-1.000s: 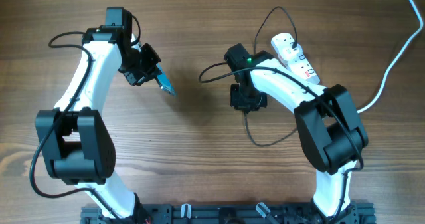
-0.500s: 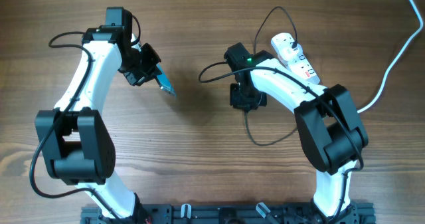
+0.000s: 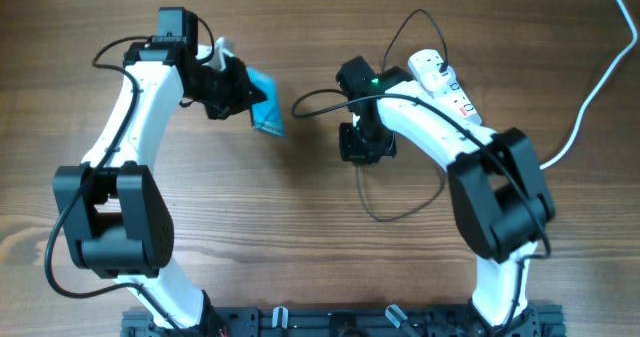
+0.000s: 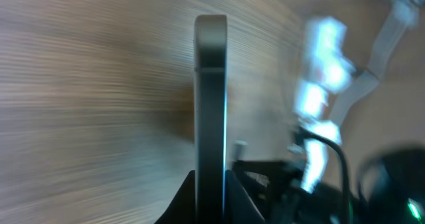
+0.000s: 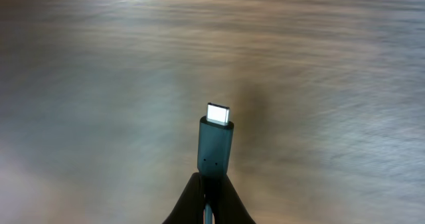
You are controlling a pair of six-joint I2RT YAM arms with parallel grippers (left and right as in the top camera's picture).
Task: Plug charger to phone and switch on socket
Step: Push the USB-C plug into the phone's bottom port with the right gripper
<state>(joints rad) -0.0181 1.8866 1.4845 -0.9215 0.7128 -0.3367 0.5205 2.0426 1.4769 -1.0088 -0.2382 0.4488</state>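
Above the grained wooden table (image 3: 300,237): left gripper (image 3: 243,97) clamps slim teal-screened rectangular phone (image 3: 266,115); wrist view is edge-on and blurred. Right gripper (image 3: 358,145) pinches thin black charger (image 5: 216,141) behind its squared metal tip. White rounded plastic power strip (image 3: 445,85) is part-hidden by the right arm.

My overhead feed was sharp and evenly lit, with only soft shadows on the table (image 3: 300,237). The left wrist view was smeared by motion, the wood grain streaking and only the phone (image 4: 211,104) edge crisp. On the right wrist, the charger (image 5: 216,141) tip held focus, its metal end glaring white, with a dark shadow beside it and blurred wood behind.
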